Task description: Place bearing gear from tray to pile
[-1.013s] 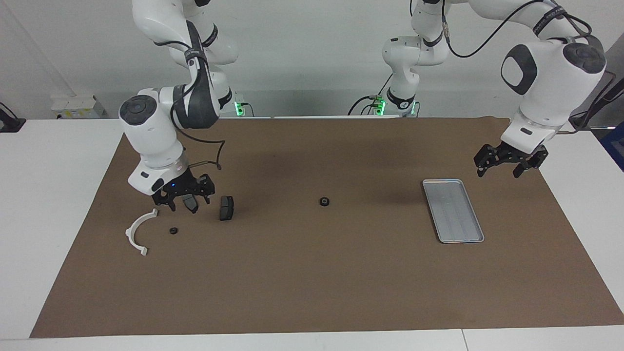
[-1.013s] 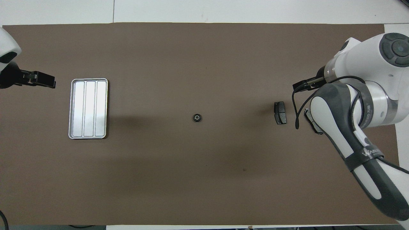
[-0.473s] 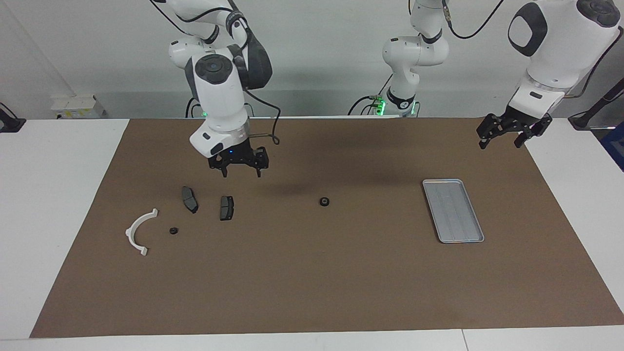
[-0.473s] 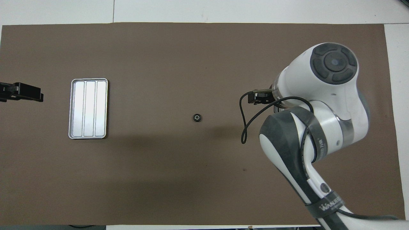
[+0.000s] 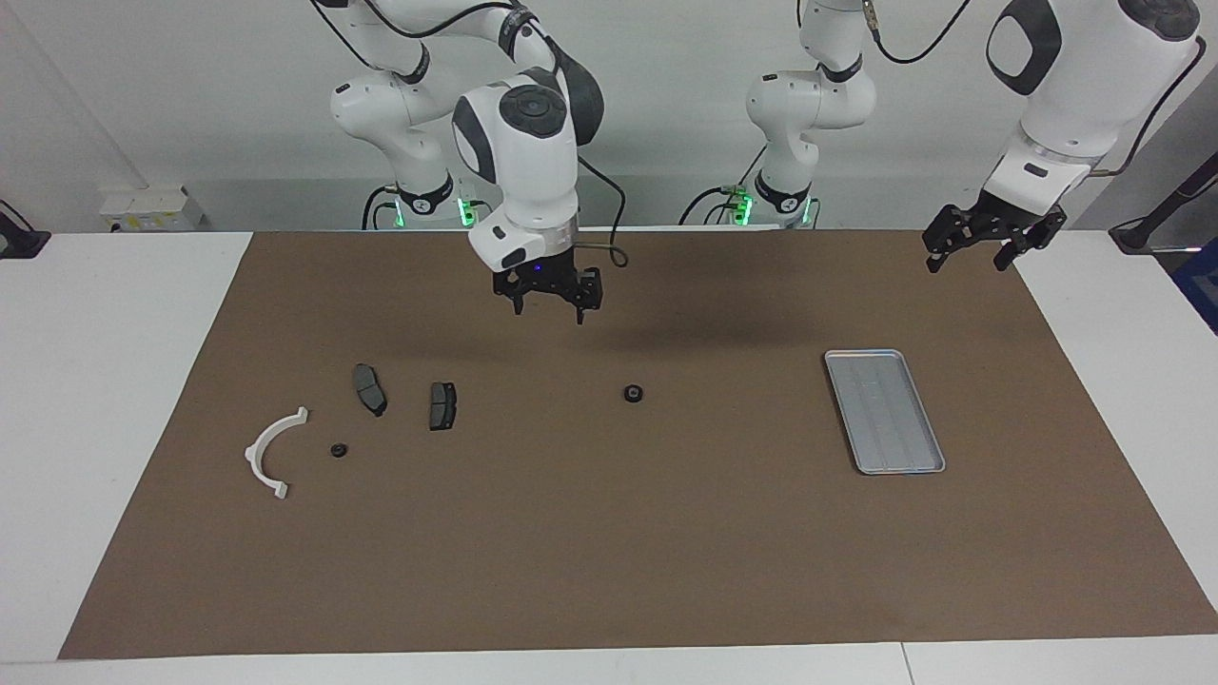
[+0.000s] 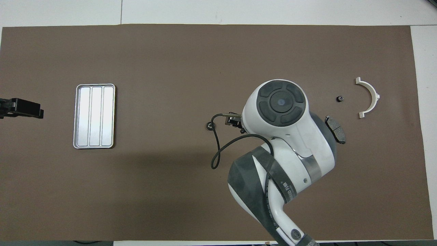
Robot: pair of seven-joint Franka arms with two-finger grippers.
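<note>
The silver tray lies bare on the brown mat toward the left arm's end; it also shows in the overhead view. One dark bearing gear lies on the mat near the middle. The pile lies toward the right arm's end: a white bracket, two brake pads and a second small gear. My right gripper is open and empty, raised over the mat between the pile and the middle gear. My left gripper is open and empty, raised over the mat's edge by the tray.
The brown mat covers most of the white table. In the overhead view my right arm hides one brake pad; the other pad, the small gear and the bracket show beside it.
My right gripper has risen from the pile, leaving a brake pad lying there, and has swung toward the table's middle. My left gripper has risen and drawn back toward the robots.
</note>
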